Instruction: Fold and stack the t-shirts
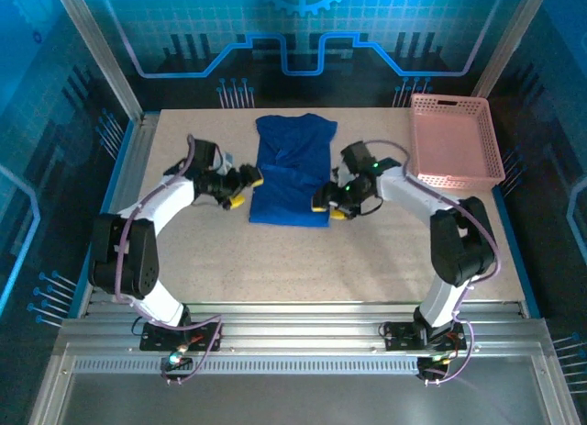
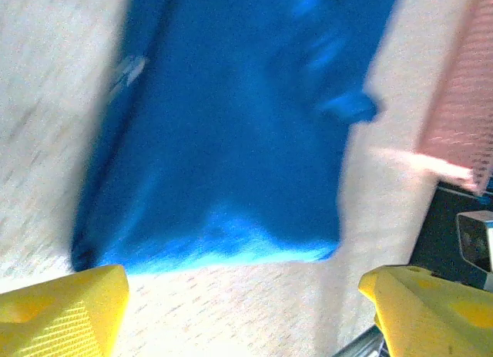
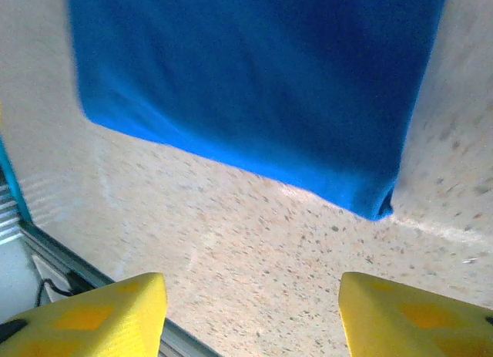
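- two arm bases are bolted at the near edge of the table, left arm on the left. both reach inward, so the work stays mid-table betw. them.
- left gripper hovers just beside the left edge of the t-shirt, toward its near end. the yellow fingers stand wide apart w/ only bare tabletop betw. them, nothing held.
- right gripper sits low at the shirt's near-right corner, jaws apart too, empty. that corner lies just ahead of its fingers on the wrist cam.
- the t-shirt lies flat mid-table as a narrow lengthwise strip, sides and sleeves turned in, hem near, collar end far. the side folds look done. the next step is prob. a hem-to-collar fold, which would explain one open gripper on each side near the hem.
- pink lattice basket stands at the far-right corner, well apart from the shirt and out of the fold area. whether it's source or drop-off, can't tell.
- writing: no chest print or lettering shows on the upturned face. a small pale mark near the shirt's left edge on the left wrist cam is too blurred to read. the far wall carries a gear-and-line graphic w/ no legible words.
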`<state>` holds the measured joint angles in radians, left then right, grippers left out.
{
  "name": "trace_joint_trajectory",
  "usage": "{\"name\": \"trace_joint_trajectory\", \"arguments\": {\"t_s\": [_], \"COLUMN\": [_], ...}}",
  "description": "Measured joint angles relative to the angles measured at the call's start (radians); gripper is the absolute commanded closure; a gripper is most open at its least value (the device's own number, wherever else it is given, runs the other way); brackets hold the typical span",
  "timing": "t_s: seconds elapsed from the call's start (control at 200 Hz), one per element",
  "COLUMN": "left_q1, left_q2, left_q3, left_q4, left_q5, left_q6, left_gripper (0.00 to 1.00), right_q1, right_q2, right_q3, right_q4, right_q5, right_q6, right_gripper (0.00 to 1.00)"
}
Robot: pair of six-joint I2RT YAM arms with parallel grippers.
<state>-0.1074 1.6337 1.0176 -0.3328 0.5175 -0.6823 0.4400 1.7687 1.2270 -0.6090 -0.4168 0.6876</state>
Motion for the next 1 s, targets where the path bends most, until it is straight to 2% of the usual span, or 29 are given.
{"name": "trace_joint_trajectory", "arguments": {"t_s": [0.095,0.215,0.295,0.43,0.48,0.55,0.585,0.675,0.755,1.0], "left_q1": [0.0,0.012,0.017,0.012,0.005,-0.029,-0.045,-0.068,-0.064,-0.113], "left_q2": [0.069,0.132,0.169,0.226,0.246,0.276,0.277,0.243,0.147,-0.238], "left_q3": [-0.093,-0.103,-0.085,-0.038,-0.02,-0.005,-0.006,-0.024,-0.075,-0.285], "left_q4": [0.055,0.151,0.199,0.201,0.205,0.238,0.232,0.195,0.143,0.031], "left_q5": [0.023,0.06,0.075,0.09,0.091,0.093,0.092,0.078,0.056,0.018], "left_q6": [-0.039,-0.094,-0.133,-0.164,-0.156,-0.146,-0.134,-0.093,-0.066,-0.06], "left_gripper": [0.19,0.23,0.29,0.53,0.67,0.92,1.0,1.0,1.0,1.0], "right_q1": [0.017,0.017,0.017,0.017,0.016,0.016,0.015,0.018,0.026,0.147], "right_q2": [0.077,0.14,0.175,0.234,0.244,0.245,0.245,0.237,0.19,-0.129], "right_q3": [-0.017,0.001,0.042,0.123,0.135,0.136,0.137,0.132,0.086,-0.151], "right_q4": [0.026,0.051,0.05,0.051,0.053,0.05,0.046,0.029,0.02,-0.019], "right_q5": [0.009,0.038,0.061,0.104,0.114,0.122,0.123,0.129,0.129,0.122], "right_q6": [0.029,0.057,0.067,0.08,0.094,0.098,0.1,0.097,0.098,0.148], "right_gripper": [0.39,0.4,0.47,0.77,0.85,0.94,0.97,1.0,1.0,0.99]}}
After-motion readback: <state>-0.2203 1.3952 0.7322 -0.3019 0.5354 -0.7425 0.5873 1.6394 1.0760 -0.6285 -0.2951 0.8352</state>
